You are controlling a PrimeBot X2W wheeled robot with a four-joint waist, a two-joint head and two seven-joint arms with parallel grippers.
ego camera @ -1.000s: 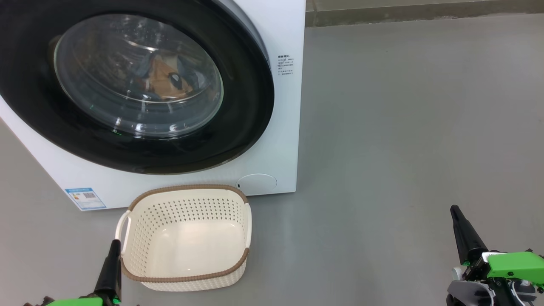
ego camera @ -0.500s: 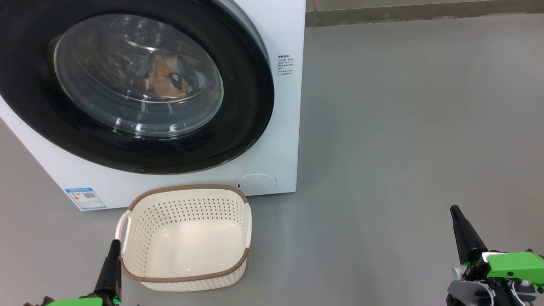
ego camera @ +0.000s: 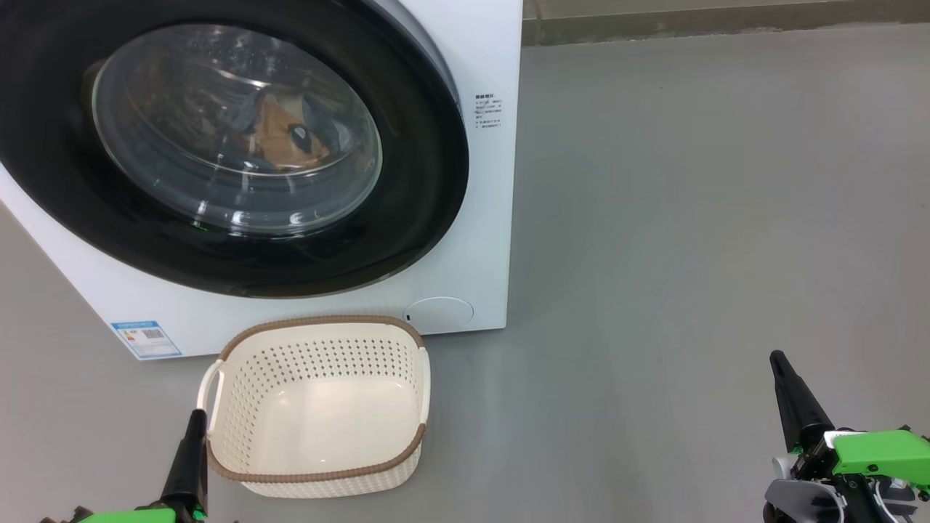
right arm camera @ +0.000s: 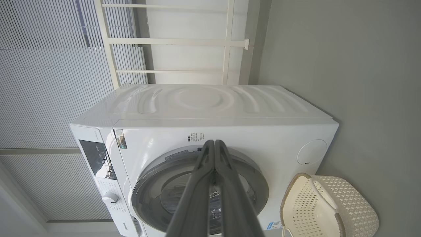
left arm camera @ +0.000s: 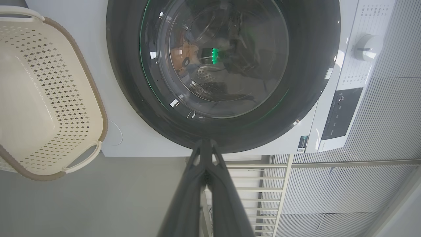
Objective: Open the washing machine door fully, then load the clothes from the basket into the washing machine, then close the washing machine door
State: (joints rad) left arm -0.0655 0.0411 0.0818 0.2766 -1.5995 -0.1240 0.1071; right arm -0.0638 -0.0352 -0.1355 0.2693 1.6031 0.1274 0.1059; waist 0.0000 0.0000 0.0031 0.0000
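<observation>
The washing machine door [ego camera: 407,189] sits shut against the front of the washing machine [ego camera: 479,240], and the clothes [ego camera: 280,134] show through its glass as an orange and blue bundle inside the drum. The basket [ego camera: 317,357] stands on the grey floor [ego camera: 654,254] just before the machine, below the door. The left gripper [ego camera: 195,421] hovers just beside the basket's left handle, fingers pressed together, holding nothing. The right gripper [ego camera: 779,361], likewise closed with nothing in it, hangs well apart to the right over the floor.

The washing machine door [ego camera: 218,145] is closed on the clothes [ego camera: 280,138]; the basket [ego camera: 320,479] sits empty.
</observation>
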